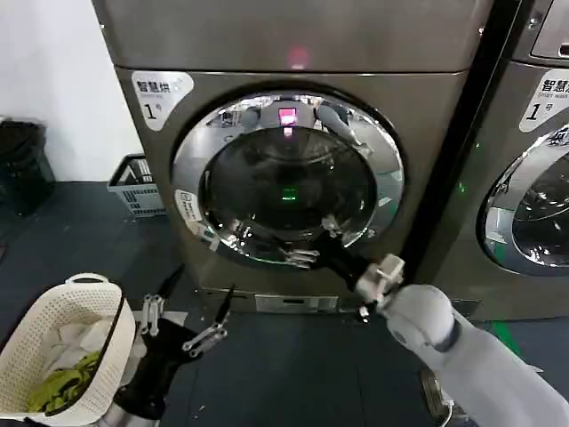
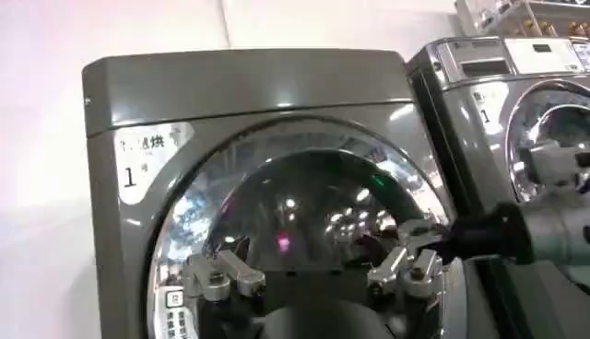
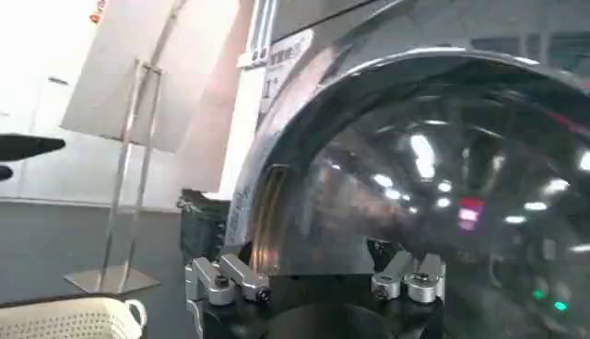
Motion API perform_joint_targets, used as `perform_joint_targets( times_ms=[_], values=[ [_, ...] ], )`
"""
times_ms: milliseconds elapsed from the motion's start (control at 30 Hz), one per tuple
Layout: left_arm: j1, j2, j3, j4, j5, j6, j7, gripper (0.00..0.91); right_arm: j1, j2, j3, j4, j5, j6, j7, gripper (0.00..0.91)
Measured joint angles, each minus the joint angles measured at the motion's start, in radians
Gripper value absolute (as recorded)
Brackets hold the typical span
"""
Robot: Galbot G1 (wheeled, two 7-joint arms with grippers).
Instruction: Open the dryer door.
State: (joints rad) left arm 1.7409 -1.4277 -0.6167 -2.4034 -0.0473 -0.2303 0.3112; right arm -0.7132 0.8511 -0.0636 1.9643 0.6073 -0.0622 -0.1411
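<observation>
Nearest the head camera, the right arm (image 1: 462, 351) runs up from the bottom edge toward the machine, its grey shell cut off at the corner. Its right gripper (image 1: 307, 256) reaches the lower part of the dryer door (image 1: 286, 178), the fingers spread against the bottom of the chrome ring; whether they actually touch the ring cannot be told, since reflections in the metal blur the fingertips. In the right wrist view the same fingers (image 3: 226, 279) stand apart with the curved chrome and dark glass of the door (image 3: 433, 175) very close ahead, nothing pinched between them.

Low on the robot's left, the left gripper (image 1: 184, 322) hangs over the dark floor (image 1: 293, 365) with its fingers spread, well away from the door. Beside it sits a cream laundry basket (image 1: 36, 329) holding crumpled cloth, its near side cut off by the frame.

Closed flat against the grey dryer front (image 1: 160, 169), the door fills most of the machine's width. A second machine (image 1: 533, 160) to the right is only partly in frame. A grey crate (image 1: 135, 185) sits on the floor by the white wall.
</observation>
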Motion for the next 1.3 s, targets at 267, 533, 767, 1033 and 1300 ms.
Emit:
perform_joint_targets(
  times_ms=[267,533,767,1033,1300],
  values=[
    [-0.003,-0.003,0.007,0.001,0.009,0.001,0.001,0.907,0.108,0.052,-0.101,-0.05,0.001,-0.007,0.008,0.907],
    [-0.004,-0.006,0.005,0.006,0.01,0.001,0.001,0.907,0.177,0.077,-0.161,-0.098,0.014,-0.01,0.014,0.907],
    [-0.01,-0.008,0.006,0.007,0.012,0.001,0.001,0.907,0.225,0.113,-0.214,-0.14,0.018,-0.013,0.023,0.907],
    [-0.017,-0.011,0.006,0.006,0.013,0.003,0.002,0.907,0.277,0.143,-0.275,-0.19,0.021,-0.013,0.02,0.907],
    [-0.019,-0.007,-0.001,0.005,0.01,0.004,0.002,0.907,0.32,0.175,-0.322,-0.225,0.021,-0.015,0.028,0.907]
  ],
)
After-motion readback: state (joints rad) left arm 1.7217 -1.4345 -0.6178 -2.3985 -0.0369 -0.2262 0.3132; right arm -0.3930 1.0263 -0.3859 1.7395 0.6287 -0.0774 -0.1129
